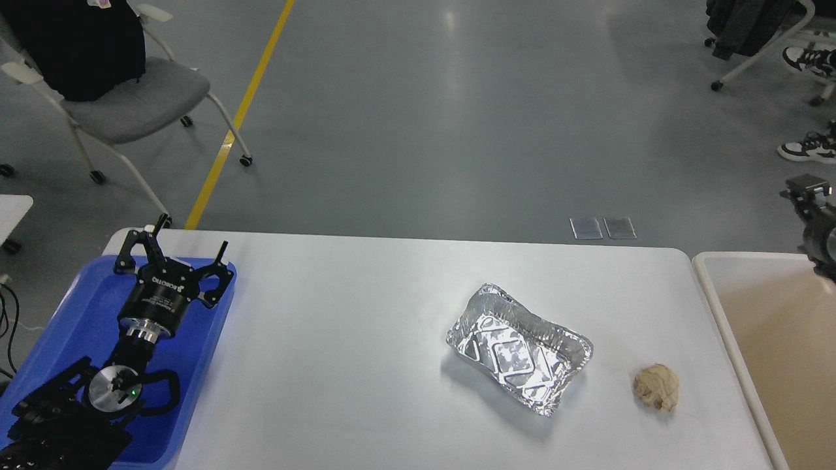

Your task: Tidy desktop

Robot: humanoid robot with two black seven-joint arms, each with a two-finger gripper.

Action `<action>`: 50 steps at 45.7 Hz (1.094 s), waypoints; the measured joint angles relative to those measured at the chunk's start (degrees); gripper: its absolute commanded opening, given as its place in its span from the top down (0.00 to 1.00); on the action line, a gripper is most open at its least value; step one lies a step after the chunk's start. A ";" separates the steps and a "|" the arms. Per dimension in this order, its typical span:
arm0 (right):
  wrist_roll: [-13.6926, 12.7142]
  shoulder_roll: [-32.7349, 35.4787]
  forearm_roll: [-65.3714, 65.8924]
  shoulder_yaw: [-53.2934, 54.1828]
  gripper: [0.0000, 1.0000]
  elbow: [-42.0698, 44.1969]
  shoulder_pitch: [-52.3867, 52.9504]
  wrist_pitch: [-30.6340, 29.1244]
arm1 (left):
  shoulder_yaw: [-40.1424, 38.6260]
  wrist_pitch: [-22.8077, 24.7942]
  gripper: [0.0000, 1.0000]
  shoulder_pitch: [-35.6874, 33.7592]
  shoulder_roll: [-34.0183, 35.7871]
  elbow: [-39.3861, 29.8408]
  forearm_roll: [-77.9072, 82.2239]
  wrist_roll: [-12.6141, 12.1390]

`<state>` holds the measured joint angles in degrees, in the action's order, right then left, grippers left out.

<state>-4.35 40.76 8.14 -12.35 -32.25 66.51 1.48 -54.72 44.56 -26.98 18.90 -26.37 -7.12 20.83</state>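
The white desktop [359, 339] holds an empty, slightly dented foil tray [519, 346] right of centre. A crumpled beige paper ball [656, 387] lies to the tray's right, near the desktop's right edge. My left gripper [181, 243] is open and empty above the far end of a blue plastic tray [78, 313] on the desktop's left end. My right gripper [813, 209] shows only in part at the right edge, raised above the far rim of a beige bin [718, 294]. Its fingers cannot be told apart.
The beige bin with a white rim stands against the desktop's right edge. A grey office chair [124, 98] with a black bag stands on the floor at far left. A yellow floor line [241, 111] runs behind the desk.
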 measured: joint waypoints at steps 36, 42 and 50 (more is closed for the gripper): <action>7.40 -13.76 0.07 -57.97 0.01 -39.00 50.49 -0.72 | 0.06 0.05 0.01 -0.08 0.00 0.01 -0.01 -0.10; 7.78 -17.38 -0.25 -60.10 0.01 -44.08 55.37 -1.70 | 0.06 0.06 0.01 -0.08 0.00 0.01 0.00 -0.10; 7.98 -21.67 -0.44 -61.09 0.01 -47.74 59.61 -6.46 | 0.06 0.06 0.01 -0.08 0.00 0.00 0.00 -0.10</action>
<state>3.64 19.09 7.70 -73.44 -79.99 126.13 -4.98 -54.67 44.62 -27.06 18.90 -26.37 -7.11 20.73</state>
